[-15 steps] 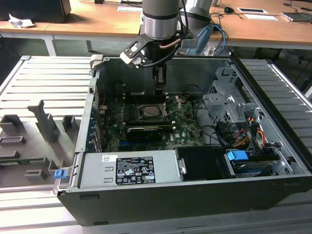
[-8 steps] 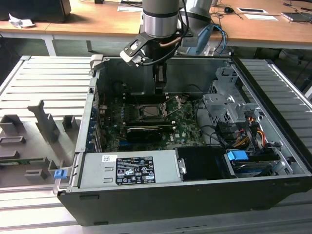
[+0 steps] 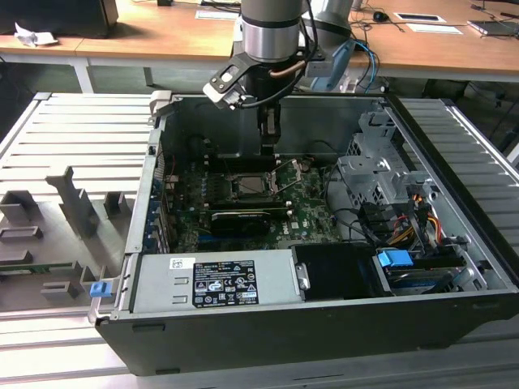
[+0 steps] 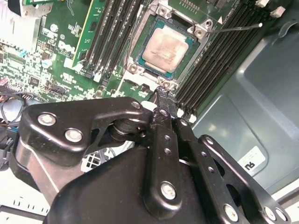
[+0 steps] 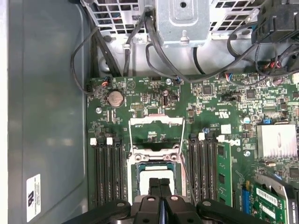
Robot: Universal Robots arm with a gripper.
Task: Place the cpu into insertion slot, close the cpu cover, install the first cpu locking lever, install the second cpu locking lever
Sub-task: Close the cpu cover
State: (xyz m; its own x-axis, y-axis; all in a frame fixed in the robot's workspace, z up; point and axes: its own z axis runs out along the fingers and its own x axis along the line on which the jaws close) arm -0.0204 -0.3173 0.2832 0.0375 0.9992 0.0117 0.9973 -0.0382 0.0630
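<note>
The cpu (image 4: 167, 46), a pale silver square, lies in the insertion slot (image 4: 140, 44) on the green board. In the first wrist view its top (image 5: 152, 173) peeks out past the fingers. The cpu cover (image 5: 132, 135) is swung open away from the slot, and the board shows through its window. My gripper (image 4: 162, 92) hangs just above the slot's near edge, its black fingers (image 5: 155, 185) pressed together with nothing between them. In the exterior view the gripper (image 3: 268, 144) is inside the open case, above the slot (image 3: 256, 185). A thin locking lever (image 4: 238, 28) sticks out beside the memory slots.
Long black memory slots (image 5: 110, 172) flank the socket on both sides. A black expansion card (image 3: 239, 220) lies nearer the power supply (image 3: 215, 279). Cable bundles (image 5: 140, 42) and the drive cage (image 3: 381, 182) crowd the exterior view's right. The case walls (image 3: 154, 170) close in the space.
</note>
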